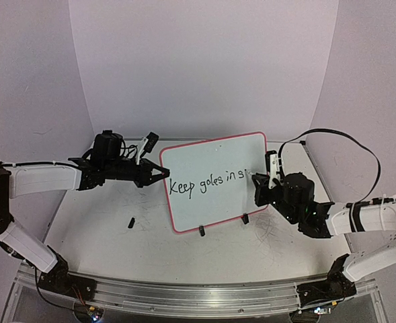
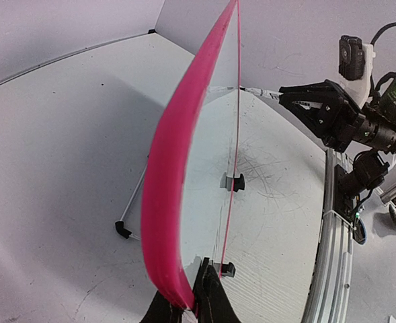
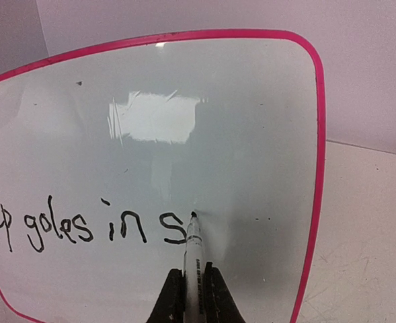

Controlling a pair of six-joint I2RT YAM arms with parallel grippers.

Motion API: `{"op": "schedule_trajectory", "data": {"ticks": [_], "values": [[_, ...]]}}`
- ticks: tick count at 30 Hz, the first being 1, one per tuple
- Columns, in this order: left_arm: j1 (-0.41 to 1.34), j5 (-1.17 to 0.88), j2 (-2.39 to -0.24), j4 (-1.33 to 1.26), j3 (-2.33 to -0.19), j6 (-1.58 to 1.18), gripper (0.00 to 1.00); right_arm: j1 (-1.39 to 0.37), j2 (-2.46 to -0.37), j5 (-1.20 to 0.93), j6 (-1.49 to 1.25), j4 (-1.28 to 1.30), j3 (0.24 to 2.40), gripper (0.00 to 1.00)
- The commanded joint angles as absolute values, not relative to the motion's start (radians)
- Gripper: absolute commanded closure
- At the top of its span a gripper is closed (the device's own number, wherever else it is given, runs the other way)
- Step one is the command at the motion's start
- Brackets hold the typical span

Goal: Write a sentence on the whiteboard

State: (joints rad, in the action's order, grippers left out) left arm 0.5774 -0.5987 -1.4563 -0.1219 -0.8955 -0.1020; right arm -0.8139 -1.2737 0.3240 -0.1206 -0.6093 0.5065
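The whiteboard (image 1: 214, 178) stands tilted on two black clip feet, pink-red border all round. Black handwritten words (image 1: 208, 183) on it read "Keep goles in s". My left gripper (image 1: 159, 173) is shut on the board's left edge; in the left wrist view (image 2: 187, 306) its jaws pinch the pink rim (image 2: 174, 168). My right gripper (image 1: 263, 185) is shut on a white marker (image 3: 195, 269). The marker's black tip (image 3: 193, 214) touches the board (image 3: 251, 134) just right of the "s" (image 3: 171, 227).
A small black cap (image 1: 130, 221) lies on the scratched tabletop left of the board. A thin metal stand leg with a black foot (image 2: 122, 230) lies behind the board. The aluminium rail (image 1: 184, 293) runs along the near edge. Walls enclose the back and sides.
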Motion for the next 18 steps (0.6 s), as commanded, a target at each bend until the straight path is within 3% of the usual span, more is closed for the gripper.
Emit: {"op": "schedule_trajectory", "data": {"ticks": [1, 18], "values": [[0.565, -0.429, -1.467, -0.126, -0.918, -0.002, 1.00, -0.814, -1.291, 0.328, -0.112, -0.664, 0.550, 1.00], [0.565, -0.431, -1.468, -0.125, -0.917, -0.002, 1.00, -0.814, -1.269, 0.376, -0.135, -0.623, 0.534, 1.00]]}}
